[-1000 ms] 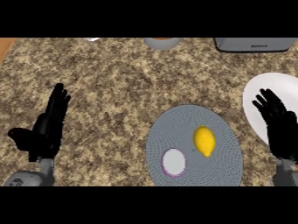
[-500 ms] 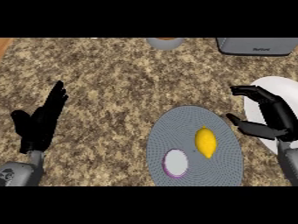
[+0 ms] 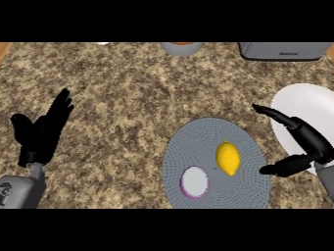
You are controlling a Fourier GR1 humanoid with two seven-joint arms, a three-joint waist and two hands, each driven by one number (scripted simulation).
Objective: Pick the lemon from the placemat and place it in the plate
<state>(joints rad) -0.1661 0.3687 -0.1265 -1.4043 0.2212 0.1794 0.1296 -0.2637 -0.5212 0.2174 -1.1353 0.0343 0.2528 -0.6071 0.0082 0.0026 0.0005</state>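
A yellow lemon lies on the round grey placemat, right of its middle. A white plate sits at the counter's right edge, just beyond the placemat. My right hand hovers between the placemat and the plate, to the right of the lemon and apart from it, with fingers and thumb spread wide and nothing in it. It hides part of the plate's lower rim. My left hand rests open at the left, fingers up.
A small white disc with a purple rim lies on the placemat's near left part. At the counter's far edge stand a grey bowl and a grey appliance. Wooden strips border the counter at both sides.
My right hand has turned from upright to sideways and lowered toward the placemat's right edge, closer to the lemon. The left hand has barely shifted. The lemon has not moved.
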